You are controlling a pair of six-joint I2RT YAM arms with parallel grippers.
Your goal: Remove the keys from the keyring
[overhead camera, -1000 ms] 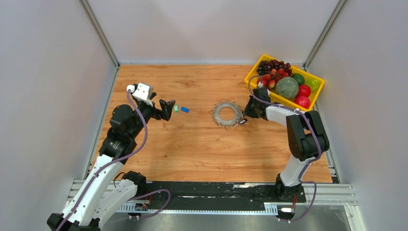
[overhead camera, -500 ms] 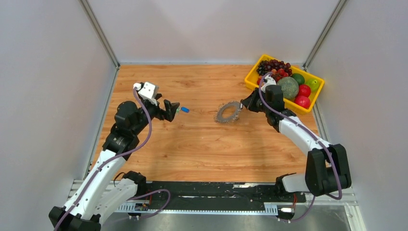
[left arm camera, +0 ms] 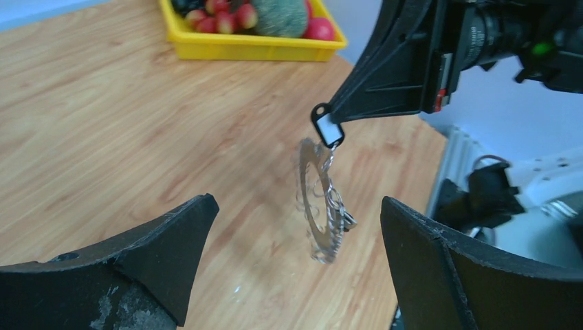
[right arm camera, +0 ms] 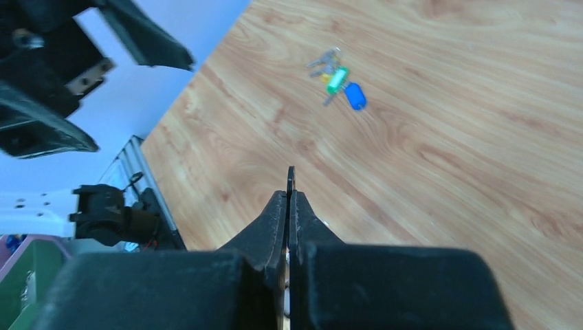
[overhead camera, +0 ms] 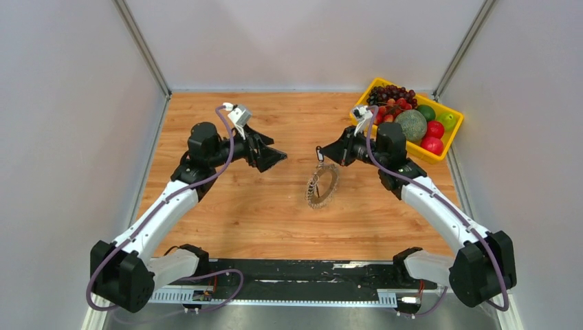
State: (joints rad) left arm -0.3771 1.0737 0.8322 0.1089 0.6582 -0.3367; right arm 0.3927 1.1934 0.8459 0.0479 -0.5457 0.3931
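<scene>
One keyring (overhead camera: 322, 185), laid flat on the surface (overhead camera: 275, 220) a second ago, is now hung upright by one black key head (left arm camera: 327, 130) clenched in the fingers of the right gripper (overhead camera: 323, 150); the fingers of the left gripper (overhead camera: 275, 161) are released.

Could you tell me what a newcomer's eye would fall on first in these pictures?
The big toothed metal keyring dangling above the middle of the table stands out first. It hangs from a small black tag pinched in the right hand. The left hand gapes wide open facing it, and a yellow tray of fruit brightens the far right corner.
</scene>
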